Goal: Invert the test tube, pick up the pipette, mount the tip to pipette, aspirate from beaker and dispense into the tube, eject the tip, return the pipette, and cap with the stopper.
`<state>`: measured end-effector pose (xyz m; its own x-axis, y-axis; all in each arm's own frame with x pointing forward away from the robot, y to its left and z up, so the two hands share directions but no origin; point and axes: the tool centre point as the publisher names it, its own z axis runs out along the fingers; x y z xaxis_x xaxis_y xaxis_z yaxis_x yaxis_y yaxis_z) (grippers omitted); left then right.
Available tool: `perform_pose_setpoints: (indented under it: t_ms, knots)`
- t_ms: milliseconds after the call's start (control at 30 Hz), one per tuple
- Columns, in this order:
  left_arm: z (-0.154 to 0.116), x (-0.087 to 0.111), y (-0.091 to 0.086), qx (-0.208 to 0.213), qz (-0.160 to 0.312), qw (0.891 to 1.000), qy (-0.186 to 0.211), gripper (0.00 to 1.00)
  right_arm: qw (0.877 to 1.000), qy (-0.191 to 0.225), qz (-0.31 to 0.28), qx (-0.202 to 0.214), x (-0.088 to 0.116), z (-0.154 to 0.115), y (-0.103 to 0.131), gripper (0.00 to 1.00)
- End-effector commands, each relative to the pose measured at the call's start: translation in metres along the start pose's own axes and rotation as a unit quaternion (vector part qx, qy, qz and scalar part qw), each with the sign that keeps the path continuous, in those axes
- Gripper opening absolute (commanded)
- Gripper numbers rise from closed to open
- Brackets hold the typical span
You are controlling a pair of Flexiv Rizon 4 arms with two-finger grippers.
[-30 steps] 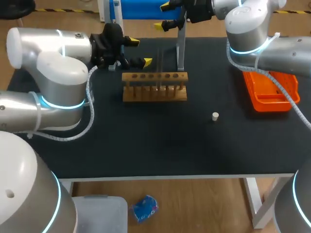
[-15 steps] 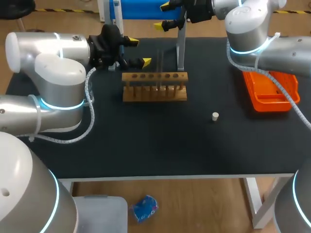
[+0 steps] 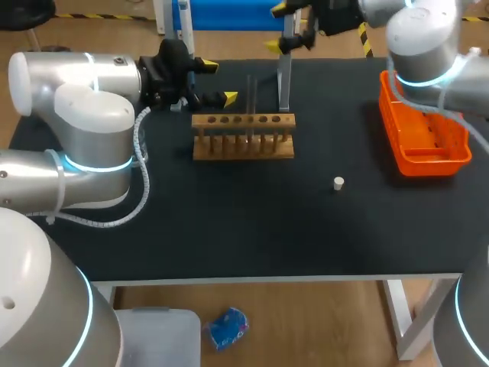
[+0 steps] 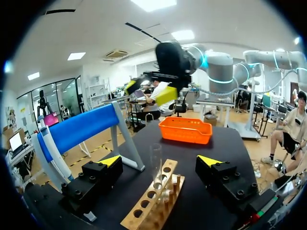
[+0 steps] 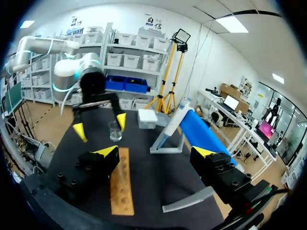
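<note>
- The left gripper (image 3: 217, 82) sits at the back left of the black table (image 3: 252, 229), just behind the left end of the wooden rack. Its yellow-tipped fingers are spread wide with nothing between them.
- In the right wrist view, a small glass beaker (image 5: 115, 130) stands on the table near the left gripper (image 5: 99, 126). A white box (image 5: 147, 118) is beside the beaker.
- The wooden test tube rack (image 3: 243, 136) lies lengthwise across the middle back of the table. Its row of holes faces up.
- A glass test tube (image 3: 250, 95) stands upright in one of the rack's middle holes. In the left wrist view the tube (image 4: 156, 165) rises ahead of the left gripper (image 4: 159, 160), in line with the gap between the fingers and touching neither.
- The pipette stand (image 3: 284, 76) stands just behind the rack. In the left wrist view it is a blue panel on a pale frame (image 4: 81, 128). A white and blue piece at its near end looks like the pipette (image 4: 50, 151), though I cannot tell for sure.
- The right gripper (image 3: 277, 27) hangs above the back edge of the table, close to the top of the stand. Its fingers are apart and hold nothing.
- The small white stopper (image 3: 338, 183) rests alone on the table, right of the rack and nearer the front, well apart from both grippers.
- An orange basket (image 3: 424, 164) sits at the right side of the table, under the right arm.
</note>
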<state>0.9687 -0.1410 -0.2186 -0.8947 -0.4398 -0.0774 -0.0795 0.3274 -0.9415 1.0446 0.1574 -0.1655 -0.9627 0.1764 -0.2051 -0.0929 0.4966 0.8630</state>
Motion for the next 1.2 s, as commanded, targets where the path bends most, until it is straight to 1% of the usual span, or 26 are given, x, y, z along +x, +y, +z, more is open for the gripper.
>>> perform_pose_setpoints:
  t_ms: [33,67,100,200,333,1033,1100,1133,1200]
  knots:
    - [0.000,0.000,0.001,0.002,0.000,1.000,0.000,1.00,1.000,0.000,0.004,0.023,0.051,-0.088,-0.022,1.00]
    - [0.000,0.000,0.001,0.002,0.000,1.000,0.000,1.00,0.999,0.001,0.008,0.032,0.058,-0.095,-0.030,1.00]
    - [0.000,0.000,0.001,0.002,0.000,1.000,0.000,1.00,0.999,0.005,0.020,0.032,0.065,-0.101,-0.038,1.00]
    - [0.000,0.000,0.001,0.002,0.000,1.000,0.000,1.00,0.997,-0.007,0.046,0.061,0.082,-0.117,-0.071,1.00]
    - [0.000,0.000,0.001,0.002,0.000,1.000,0.000,1.00,0.994,-0.014,0.082,0.068,0.107,-0.137,-0.108,1.00]
    - [0.000,0.000,0.001,0.002,0.000,1.000,0.000,1.00,0.994,-0.014,0.082,0.068,0.107,-0.137,-0.108,1.00]
    - [0.000,0.000,0.001,0.002,0.000,1.000,0.000,1.00,0.994,-0.021,0.088,0.063,0.111,-0.136,-0.119,1.00]
    - [0.000,0.000,0.001,0.002,0.000,1.000,0.000,1.00,0.994,-0.019,0.095,0.054,0.115,-0.140,-0.126,1.00]
    - [0.000,0.000,0.001,0.002,0.000,1.000,0.000,1.00,0.993,-0.019,0.104,0.049,0.126,-0.147,-0.140,1.00]
